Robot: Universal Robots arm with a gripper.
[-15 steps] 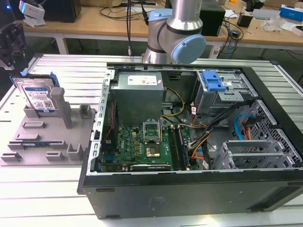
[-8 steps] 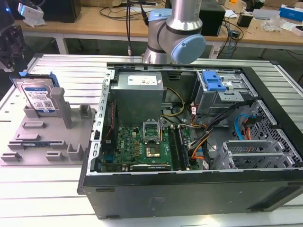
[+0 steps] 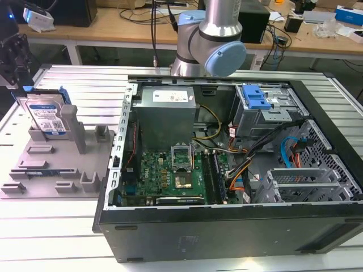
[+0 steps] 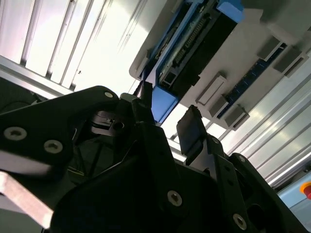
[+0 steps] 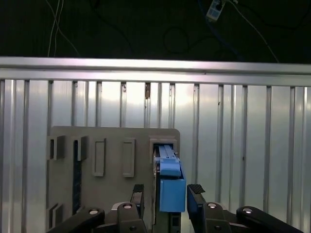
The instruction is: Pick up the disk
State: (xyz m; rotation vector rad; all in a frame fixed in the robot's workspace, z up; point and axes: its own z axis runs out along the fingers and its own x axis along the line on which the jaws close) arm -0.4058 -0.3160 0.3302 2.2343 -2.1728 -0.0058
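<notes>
Straddling the upper end of the disk [image 5: 171, 191], the gripper [image 5: 167, 191] has its jaws spread wider than the drive is thick, and it grips nothing. In the first wrist view one black finger [image 5: 138, 194] stands clear of the disk's dark side, with a strip of grey tray showing between them. The other finger [image 5: 196, 195] sits just beside the blue rail; contact there cannot be judged. In the second wrist view the blue rail end [image 4: 163, 104] lies between the two fingertips, with a bright gap on one side.

Disk position, exterior view: it stands on edge in a slot at the back corner of the grey fixture tray [image 3: 57, 170]. Its white-and-blue label faces the camera and the blue rails run along its sides. A tall grey post [image 3: 69, 122] of the tray rises just beside the disk, on the exterior view's right. The gripper hangs at the disk's upper left corner.

Surroundings: the tray lies flat on the slatted metal table [image 3: 45, 232], at the exterior view's left of the open computer case [image 3: 227, 226]. Inside the case are a green motherboard [image 3: 170, 175], a grey power supply [image 3: 167, 110] and a blue-handled drive cage [image 3: 255, 96]. The arm's base column [image 3: 218, 22] rises behind the case. Wooden benches [image 3: 113, 28] with cables stand further back.
</notes>
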